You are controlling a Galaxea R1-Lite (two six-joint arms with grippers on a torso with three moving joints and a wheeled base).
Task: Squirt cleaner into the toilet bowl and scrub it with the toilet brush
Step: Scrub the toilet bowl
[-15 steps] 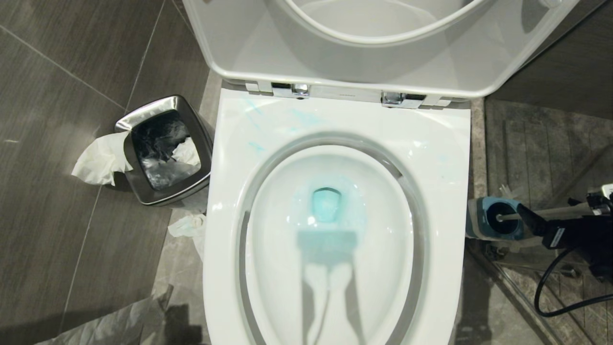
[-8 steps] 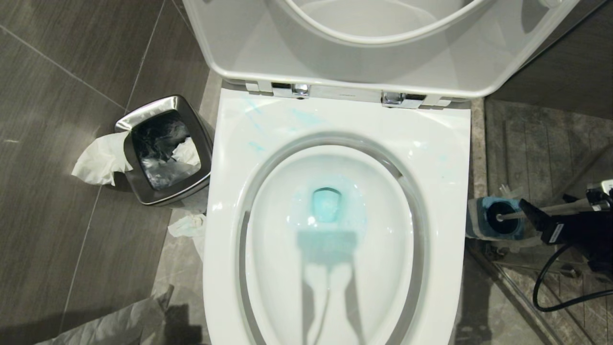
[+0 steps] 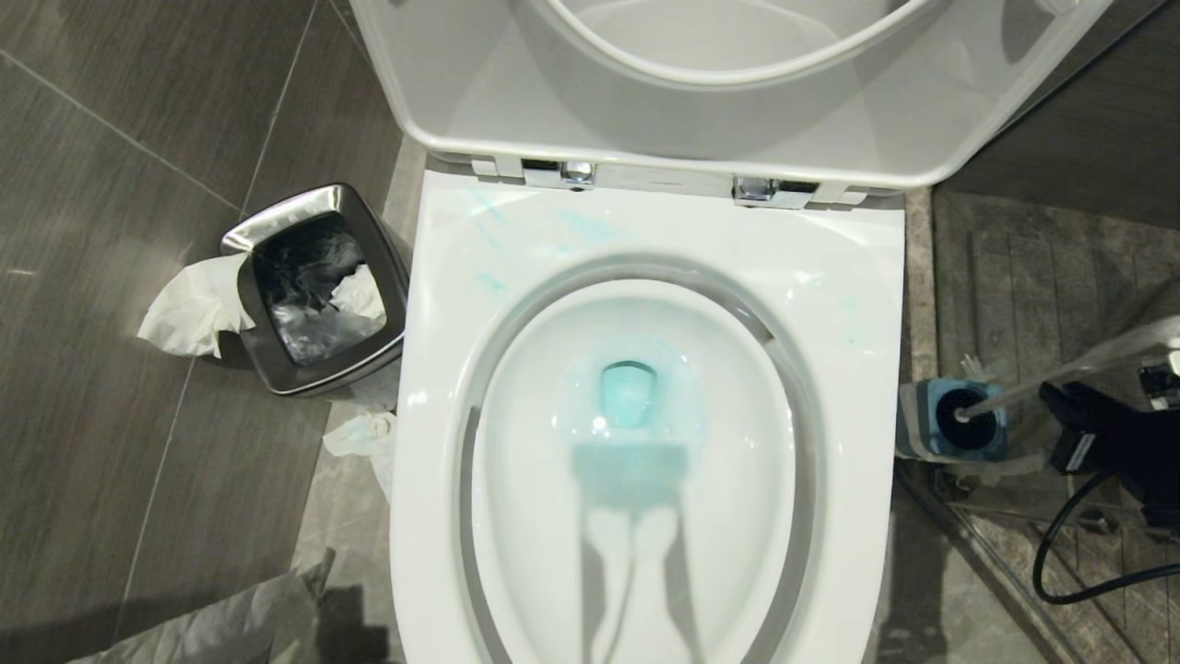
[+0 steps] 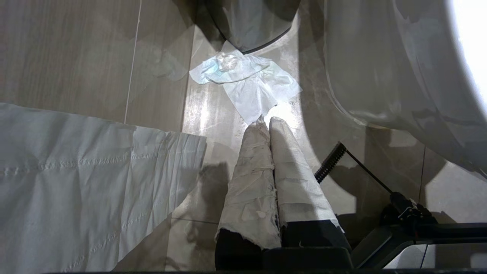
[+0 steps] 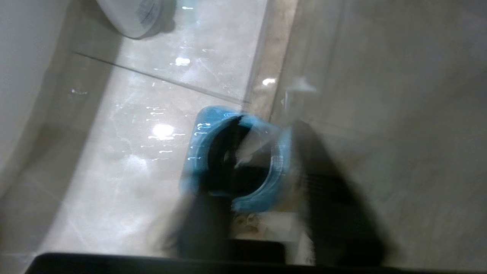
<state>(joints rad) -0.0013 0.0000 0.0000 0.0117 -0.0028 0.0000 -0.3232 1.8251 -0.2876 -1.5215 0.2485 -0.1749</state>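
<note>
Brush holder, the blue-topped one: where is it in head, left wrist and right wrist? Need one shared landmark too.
Head view: brush holder on the floor at the picture's right, beside the toilet bowl, by the right claw.
Left wrist view: not in it.
Right wrist view: blurred blue square in mid-picture.
Shared landmark: the toilet bowl's white outer wall, visible in all three.
</note>
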